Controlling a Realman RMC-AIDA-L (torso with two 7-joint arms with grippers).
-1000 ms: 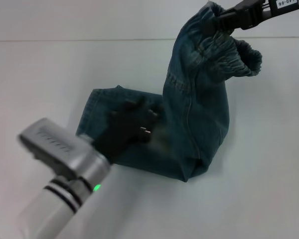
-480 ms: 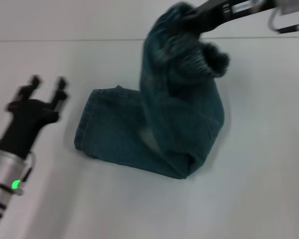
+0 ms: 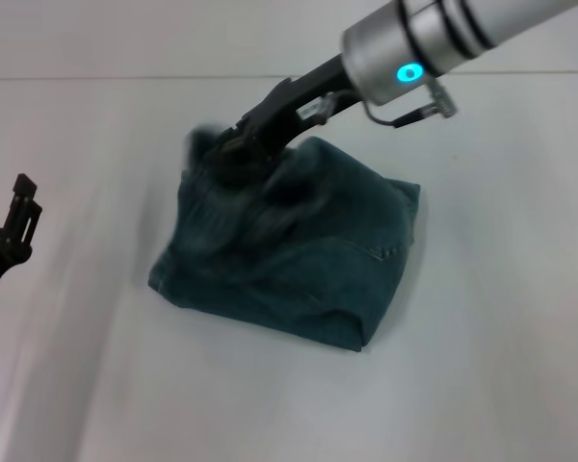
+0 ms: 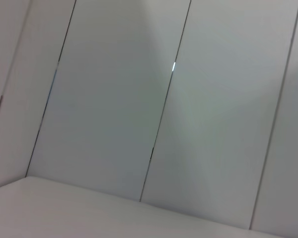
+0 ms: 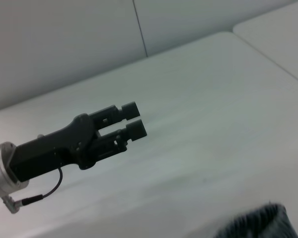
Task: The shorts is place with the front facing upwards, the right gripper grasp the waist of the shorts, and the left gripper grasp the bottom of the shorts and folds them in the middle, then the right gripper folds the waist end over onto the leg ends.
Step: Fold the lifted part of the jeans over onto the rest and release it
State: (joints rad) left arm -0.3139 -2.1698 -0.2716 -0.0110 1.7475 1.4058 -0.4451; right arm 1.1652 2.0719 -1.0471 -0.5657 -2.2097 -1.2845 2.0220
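The blue-green denim shorts (image 3: 318, 260) lie in a folded heap at the table's middle. My right gripper (image 3: 229, 146) reaches in from the upper right and is shut on the ruffled waist (image 3: 207, 168), which it holds low over the heap's left end. The leg ends lie underneath there, mostly covered. My left gripper (image 3: 2, 197) hangs open at the far left, well apart from the cloth. The right wrist view shows that left gripper (image 5: 133, 119) with a gap between its fingers, and a bit of the waist (image 5: 258, 224) at one edge.
The white table (image 3: 482, 366) spreads all around the heap. A seam line (image 3: 96, 77) runs across its far side. The left wrist view shows only pale wall panels (image 4: 114, 99) and a strip of table.
My right gripper has swept the waist down and to the left, over the lower half. The left gripper let go of the shorts and drew back to the far left.
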